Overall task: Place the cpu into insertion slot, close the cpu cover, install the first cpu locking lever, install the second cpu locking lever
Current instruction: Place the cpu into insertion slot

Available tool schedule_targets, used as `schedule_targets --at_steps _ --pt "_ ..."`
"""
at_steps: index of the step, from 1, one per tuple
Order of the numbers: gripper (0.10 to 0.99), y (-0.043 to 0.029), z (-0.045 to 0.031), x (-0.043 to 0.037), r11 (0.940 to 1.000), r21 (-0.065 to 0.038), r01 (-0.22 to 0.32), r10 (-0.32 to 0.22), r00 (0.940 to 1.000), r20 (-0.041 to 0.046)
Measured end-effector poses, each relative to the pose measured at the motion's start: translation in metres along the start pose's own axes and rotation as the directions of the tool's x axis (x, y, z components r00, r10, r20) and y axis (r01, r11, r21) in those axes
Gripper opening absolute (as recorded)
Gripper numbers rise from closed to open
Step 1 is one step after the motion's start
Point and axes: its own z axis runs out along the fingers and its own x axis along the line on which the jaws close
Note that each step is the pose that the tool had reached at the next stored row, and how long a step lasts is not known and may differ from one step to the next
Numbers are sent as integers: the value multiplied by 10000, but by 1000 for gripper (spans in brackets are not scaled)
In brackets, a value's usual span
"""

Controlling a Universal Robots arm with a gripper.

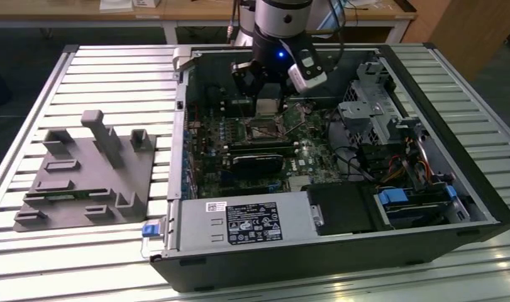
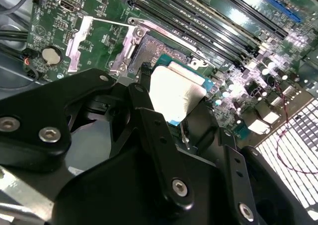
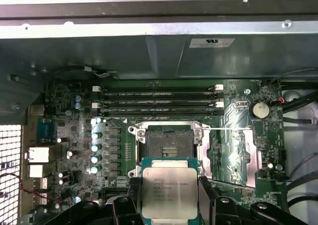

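The chip (image 3: 169,187), a flat silvery square with a green rim, is clamped by its two opposite edges between the black fingers (image 3: 204,202) of the gripper (image 3: 169,205), which are closed on it. It is not seated: in the first wrist view it sits just beside one edge of the socket (image 3: 169,144), overlapping the silvery rim there, and the socket's dark centre is bare. In the second wrist view the chip (image 2: 175,88) shows its pale metal top, held off the board next to the socket (image 2: 149,51).

The cover (image 3: 252,158), a thin silvery frame with an open window, is flipped back flat on the board at the side of the socket; green board shows through its window. In the second wrist view the cover (image 2: 74,43) lies beyond the socket from the chip.

On another side of the socket run long black memory slots (image 3: 154,98), and a round coin battery (image 3: 260,109) sits near the cover's far corner.

In the exterior view the arm reaches down into an open computer case (image 1: 456,207) lying on its side, with the gripper (image 1: 267,94) low over the green board (image 1: 209,157), near the case's far wall. A grey power supply box (image 1: 196,220) fills the case's near corner on the exterior view's left. The case rests on a slatted metal table (image 1: 112,75), and a grey plastic holder (image 1: 78,179) lies on the table close beside the case, toward the exterior view's left edge
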Motion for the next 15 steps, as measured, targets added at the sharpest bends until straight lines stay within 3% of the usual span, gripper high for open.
schedule_targets --at_steps 15 --pt "537 48 178 -34 10000 1 0 0 10000 0"
